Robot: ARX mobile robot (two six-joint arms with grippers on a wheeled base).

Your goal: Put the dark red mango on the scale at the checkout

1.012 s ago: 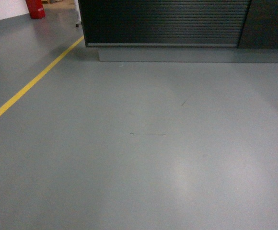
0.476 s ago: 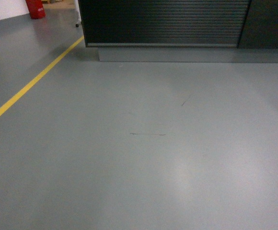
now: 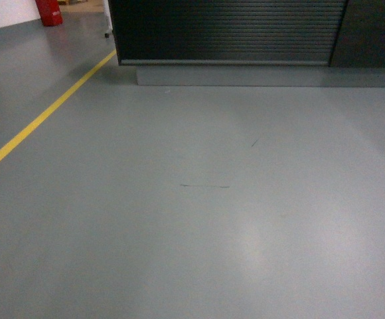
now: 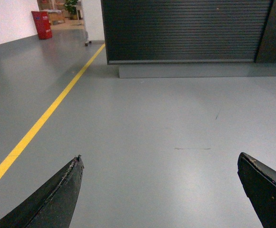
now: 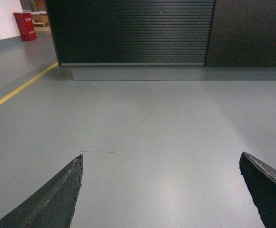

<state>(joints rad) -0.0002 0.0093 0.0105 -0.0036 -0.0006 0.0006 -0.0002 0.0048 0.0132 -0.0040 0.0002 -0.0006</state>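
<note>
Left gripper (image 4: pixel 159 164): jaws spread wide apart, nothing between them, only grey floor (image 4: pixel 166 123) below.
Right gripper (image 5: pixel 161 161): jaws also wide apart, holding nothing.
Mango: not seen in any view.
Scale: not seen either.
Checkout (image 3: pixel 229 33): straight ahead across the floor, showing its dark ribbed front on a grey base; its top is out of sight.
Yellow line (image 3: pixel 43 116): runs slanting along the floor on the left.
Red thing (image 3: pixel 48 11): far back on the left, by the white wall.

All three views low, forward-facing — shared grey floor (image 3: pixel 199 219), ribbed checkout (image 3: pixel 226 30) front.
</note>
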